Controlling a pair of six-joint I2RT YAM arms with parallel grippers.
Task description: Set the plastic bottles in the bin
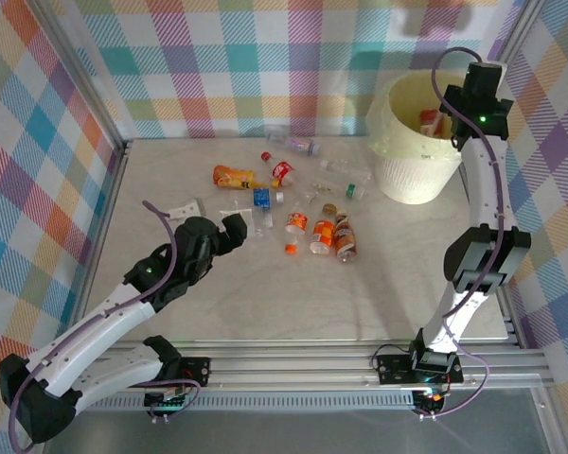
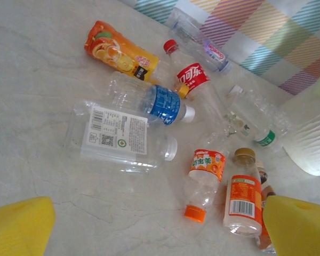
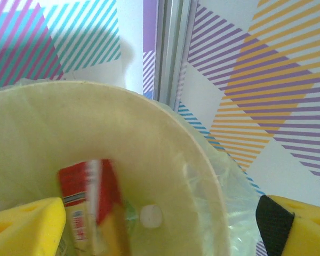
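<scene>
Fingers (image 3: pixel 24 226) of the right gripper (image 3: pixel 160 229) are spread wide and hold nothing. It hangs over the bin (image 3: pixel 165 160). A red-label bottle (image 3: pixel 90 194), blurred, is inside the bin just below the fingers and looks to be dropping free. The bin stands at the far right corner of the table (image 1: pixel 293 303), with something red-orange visible inside from above.

The left gripper (image 2: pixel 159 229) is also wide open and empty. It hovers near the bottle cluster mid-table. The white-label clear bottle (image 2: pixel 120 136) lies nearest, touching the blue-label bottle (image 2: pixel 162 104). The orange juice bottle (image 2: pixel 120 50) is beyond them and the orange-cap bottle (image 2: pixel 202 178) is to the right.

Progress looks early: one bottle is in the bin, maybe two, I can't tell. Roughly ten are left lying on the table, all clear of the bin. The likely next pick is the white-label bottle.
</scene>
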